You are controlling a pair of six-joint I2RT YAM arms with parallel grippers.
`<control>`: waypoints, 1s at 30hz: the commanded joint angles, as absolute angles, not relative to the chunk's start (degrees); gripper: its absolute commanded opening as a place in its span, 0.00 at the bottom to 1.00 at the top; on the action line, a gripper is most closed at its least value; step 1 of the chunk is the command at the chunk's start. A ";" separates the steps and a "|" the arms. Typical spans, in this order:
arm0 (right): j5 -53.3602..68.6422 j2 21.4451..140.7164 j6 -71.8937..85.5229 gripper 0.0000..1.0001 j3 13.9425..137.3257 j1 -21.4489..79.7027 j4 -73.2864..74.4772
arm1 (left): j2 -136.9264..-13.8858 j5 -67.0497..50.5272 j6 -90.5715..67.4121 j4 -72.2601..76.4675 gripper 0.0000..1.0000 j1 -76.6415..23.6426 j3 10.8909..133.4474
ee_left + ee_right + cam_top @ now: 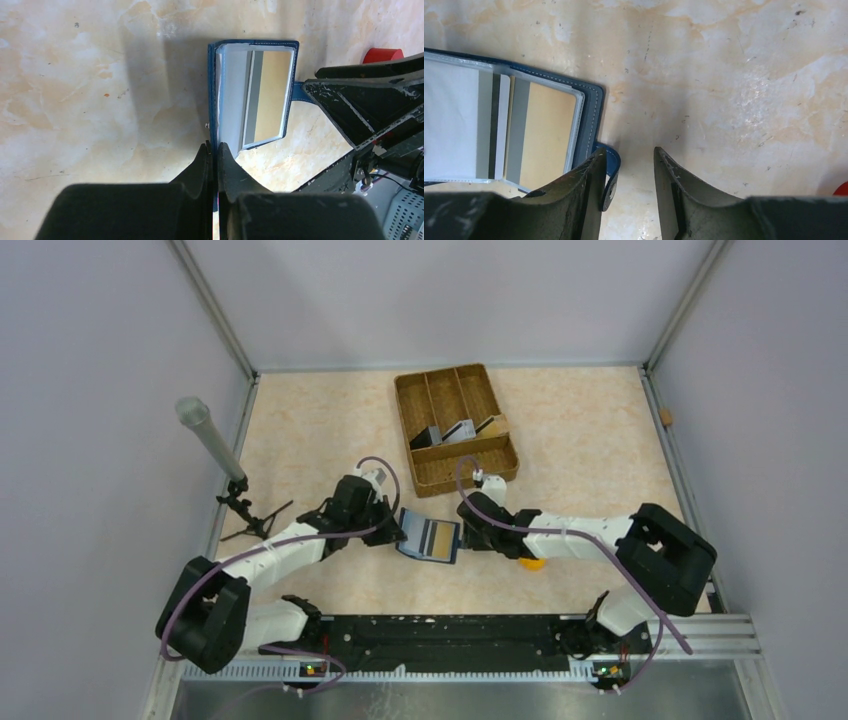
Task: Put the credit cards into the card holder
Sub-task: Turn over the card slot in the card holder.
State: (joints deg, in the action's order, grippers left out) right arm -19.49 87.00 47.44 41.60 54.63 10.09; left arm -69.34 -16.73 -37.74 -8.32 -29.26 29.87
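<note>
Navy card holder (pixel 430 538) lay open on the bench (pixel 300 440), near-centre, between both claws. Its left cover edge was clamped in the left claw (pixel 214 150). Just right of the holder stood the right claw (pixel 629 156), jaws apart with the snap tab between them, its left finger beside the tab (pixel 610 172). Wrist views showed a tan-and-grey card (pixel 267 95) in the clear sleeve (pixel 235 95). Only the top view showed further credit cards (pixel 460 430) in the far woven tray (pixel 505 455).
</note>
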 commanded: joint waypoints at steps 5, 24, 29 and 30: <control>-17.20 89.65 49.51 0.16 40.48 56.16 13.45 | -66.81 -15.88 -37.12 -8.84 0.00 -29.17 31.57; -14.30 96.57 51.84 0.00 37.18 56.16 6.95 | -68.59 -30.17 -45.61 14.16 0.00 -29.24 25.25; -14.22 96.75 51.94 0.00 37.18 56.22 6.97 | -69.42 -30.57 -45.47 15.47 0.00 -29.25 24.96; -14.16 96.77 51.90 0.00 37.20 56.17 7.01 | -69.71 -30.65 -45.37 15.61 0.00 -29.23 24.96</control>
